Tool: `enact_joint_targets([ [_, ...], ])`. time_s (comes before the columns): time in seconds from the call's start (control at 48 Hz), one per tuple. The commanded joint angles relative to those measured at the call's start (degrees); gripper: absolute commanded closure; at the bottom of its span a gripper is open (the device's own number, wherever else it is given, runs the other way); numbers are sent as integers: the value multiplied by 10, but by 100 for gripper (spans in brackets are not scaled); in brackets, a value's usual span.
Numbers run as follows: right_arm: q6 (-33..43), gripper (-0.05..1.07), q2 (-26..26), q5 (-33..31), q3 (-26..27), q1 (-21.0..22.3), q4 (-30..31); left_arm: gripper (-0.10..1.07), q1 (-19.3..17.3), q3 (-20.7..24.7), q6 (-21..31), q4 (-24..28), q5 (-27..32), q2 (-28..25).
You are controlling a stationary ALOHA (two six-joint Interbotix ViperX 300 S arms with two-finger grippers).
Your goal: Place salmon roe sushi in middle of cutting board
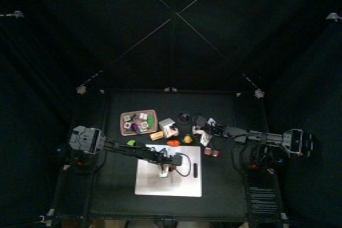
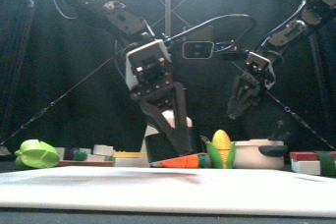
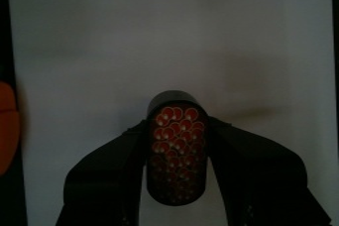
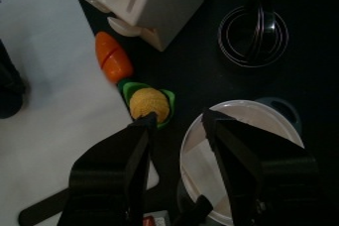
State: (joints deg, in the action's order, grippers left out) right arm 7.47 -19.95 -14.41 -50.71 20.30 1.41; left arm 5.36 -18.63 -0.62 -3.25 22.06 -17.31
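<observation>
Between the left end effector (image 3: pixel 175 161)'s two jaws sits the salmon roe sushi (image 3: pixel 176 143), clamped on both sides, its orange beads facing the wrist camera. Directly beneath that end effector spreads the white cutting board (image 3: pixel 159 42); whether the sushi touches it cannot be told. Off to one side of the left end effector, an orange piece (image 3: pixel 7 121) lies at the board's edge. The right end effector (image 4: pixel 175 141) hangs with its jaws apart, holding nothing; just ahead of its tips lies a toy corn cob (image 4: pixel 150 101), with a carrot piece (image 4: pixel 113 56) beyond it and a white pot (image 4: pixel 252 146) beside it on the desk (image 4: pixel 245 81).
</observation>
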Motion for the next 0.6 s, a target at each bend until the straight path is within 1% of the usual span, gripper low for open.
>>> enact_joint_targets([
  [0.0,1,23,-4,2,6,-2,0,37,-3,20,0,4,-1,4],
  [0.188,0,23,-4,2,5,-2,0,28,-2,16,0,4,1,2],
  [0.396,1,23,-2,2,5,-2,0,12,-1,15,0,4,2,3],
  [0.583,0,23,-1,2,6,-2,0,6,0,14,0,4,2,4],
])
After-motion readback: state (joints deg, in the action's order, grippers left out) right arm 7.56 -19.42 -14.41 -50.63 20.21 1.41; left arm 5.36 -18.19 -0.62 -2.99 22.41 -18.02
